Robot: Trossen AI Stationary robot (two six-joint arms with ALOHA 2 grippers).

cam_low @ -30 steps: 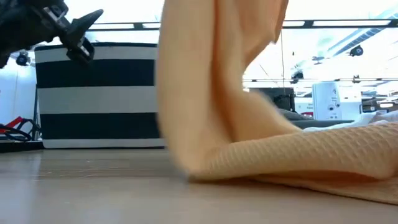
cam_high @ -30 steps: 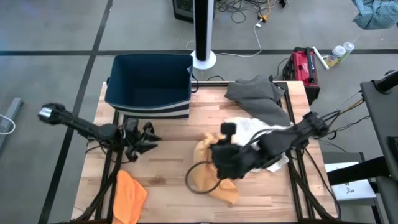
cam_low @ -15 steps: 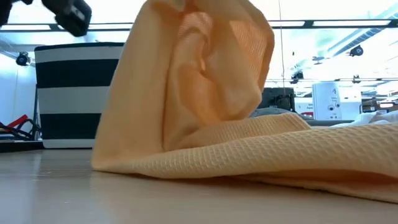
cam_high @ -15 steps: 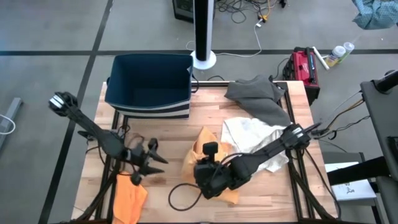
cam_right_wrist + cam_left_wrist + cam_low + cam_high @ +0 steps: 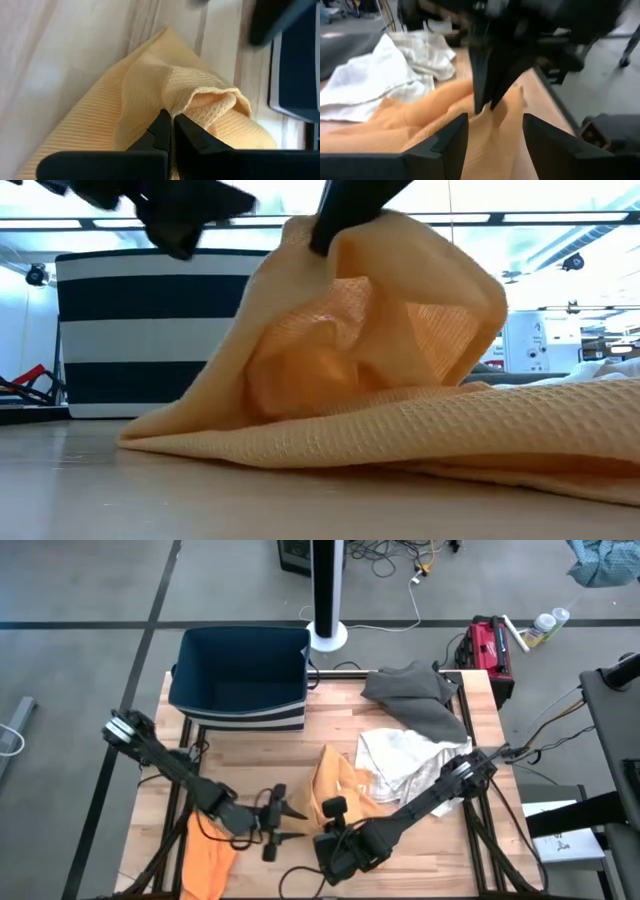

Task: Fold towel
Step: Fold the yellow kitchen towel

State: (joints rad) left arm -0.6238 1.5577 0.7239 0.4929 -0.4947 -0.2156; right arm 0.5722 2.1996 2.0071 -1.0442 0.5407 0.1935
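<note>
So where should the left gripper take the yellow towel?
On the raised fold of the yellow towel, beside the right gripper that pinches it. The left gripper is open and faces that ridge, so a straight approach looks best; the rest rises in loose folds from the table.

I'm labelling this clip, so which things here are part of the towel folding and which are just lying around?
In the job:
peach towel, pinched at an edge by the shut right gripper
left gripper, open, close beside it

Lying about:
orange cloth
white cloth
grey cloth
striped bin
</note>
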